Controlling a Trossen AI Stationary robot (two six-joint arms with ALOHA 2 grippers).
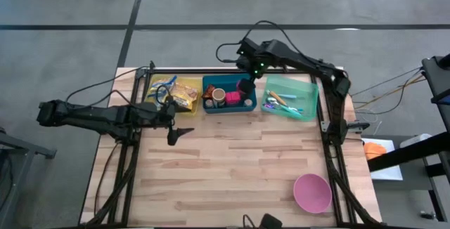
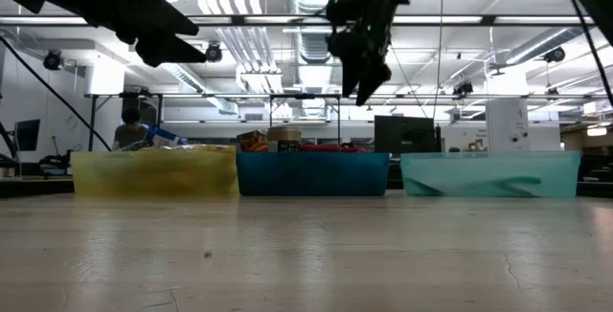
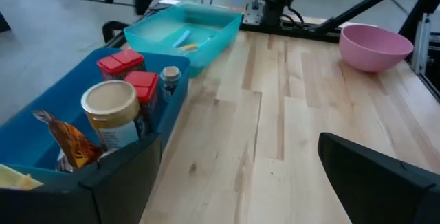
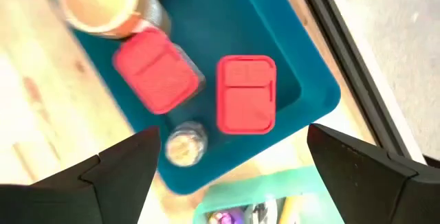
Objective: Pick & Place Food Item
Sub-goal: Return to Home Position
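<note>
A blue bin [image 1: 228, 97] at the table's far side holds a tan-lidded can [image 4: 96, 1], two red-lidded jars [image 4: 246, 93] [image 4: 155, 73], a small metal-capped jar [image 4: 184, 143] and a snack bag [image 3: 72, 145]. My right gripper [image 4: 234, 176] hangs open above the bin's right end [image 1: 246, 87], well clear of the jars, with nothing between its fingers; in the low view it [image 2: 364, 63] is high over the bin [image 2: 312, 173]. My left gripper [image 1: 176, 129] waits open over the table's left part, in front of the yellow bin [image 1: 176, 92].
The yellow bin holds snack packets [image 1: 185, 94]. A teal bin [image 1: 290, 97] with pens and small utensils stands right of the blue one. A pink bowl [image 1: 311, 192] sits near the table's front right corner. Bare wood [image 1: 232, 166] lies between the bins and the near edge.
</note>
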